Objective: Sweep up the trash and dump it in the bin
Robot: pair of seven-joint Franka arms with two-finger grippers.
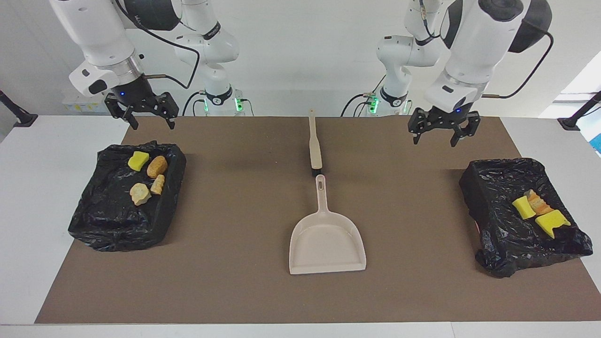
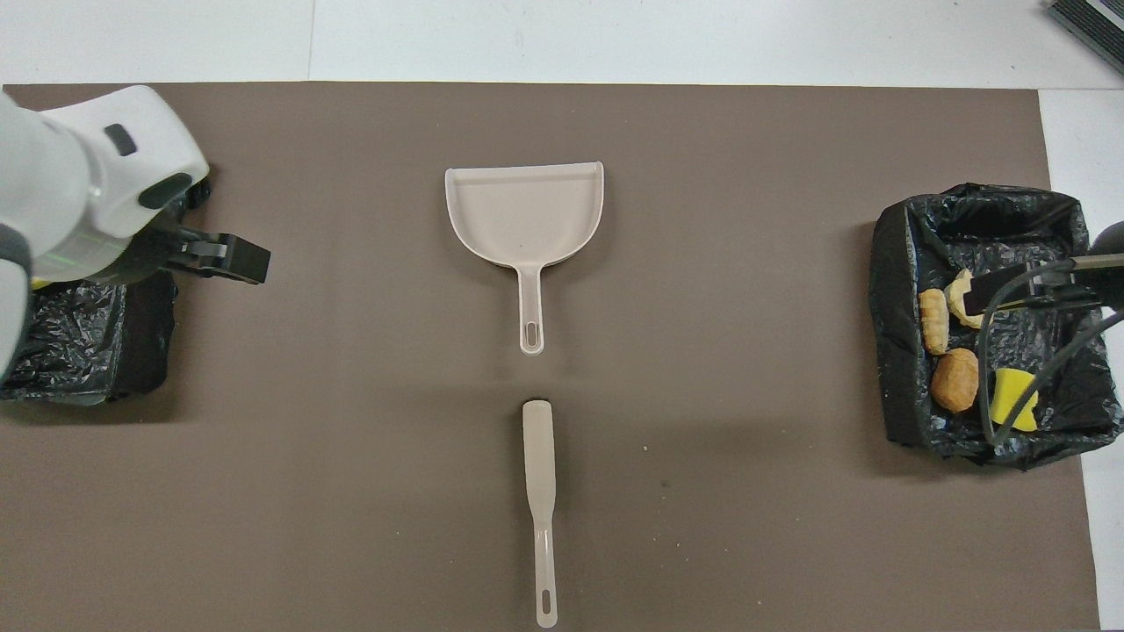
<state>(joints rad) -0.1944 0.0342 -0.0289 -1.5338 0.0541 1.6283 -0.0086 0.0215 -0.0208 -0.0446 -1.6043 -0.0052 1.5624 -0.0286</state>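
Observation:
The trash lies in two black-lined bins. The bin [image 1: 101, 220] at the right arm's end holds a yellow sponge chunk [image 1: 138, 160], two orange-brown pieces [image 1: 157, 166] and a beige lump [image 1: 140, 193]. In the other bin [image 1: 493, 211] are two yellow chunks [image 1: 552, 222] and an orange piece [image 1: 539, 203]. My left gripper [image 1: 436, 137] hangs open and empty over the mat beside that bin. The right gripper [image 1: 154, 123] is open, raised above its bin's edge. The beige dustpan [image 1: 327, 239] lies flat mid-mat, with the brush [image 1: 315, 150] just nearer the robots, in line with its handle.
A brown mat [image 1: 235, 281] covers most of the white table. In the overhead view the dustpan [image 2: 525, 215] and brush [image 2: 540, 474] sit mid-mat, the left gripper [image 2: 230, 261] by its bin [image 2: 79, 369], and cables cross the other bin [image 2: 900, 333].

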